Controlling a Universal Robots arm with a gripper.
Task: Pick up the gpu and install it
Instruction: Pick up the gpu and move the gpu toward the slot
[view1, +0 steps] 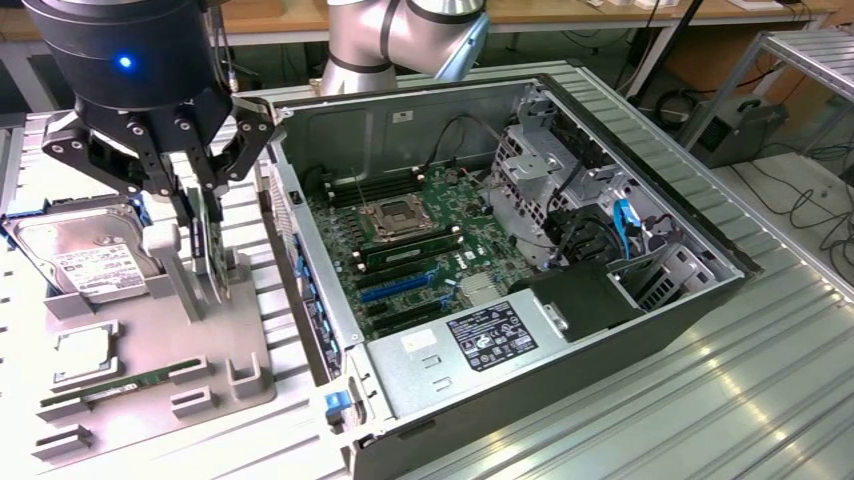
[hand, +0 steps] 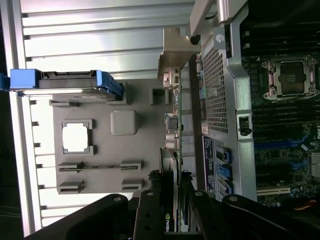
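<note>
Pick-up step: gripper (view1: 200, 195) clenched on the upright gpu (view1: 202, 256) in its holder (view1: 200, 360), case (view1: 387, 125) at 3 o'clock in the exterior view; lifting likely needs a straight pull

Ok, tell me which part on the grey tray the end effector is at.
The gpu: the thin dark card standing on edge, directly beneath the end effector. The hard drive, processor and RAM stick sit apart from it.

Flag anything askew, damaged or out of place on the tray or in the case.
Nothing stands out. The gpu stands on edge in the grey tray, the gripper at its top; the hard drive and RAM stick sit in their slots; the open case looks tidy.
</note>
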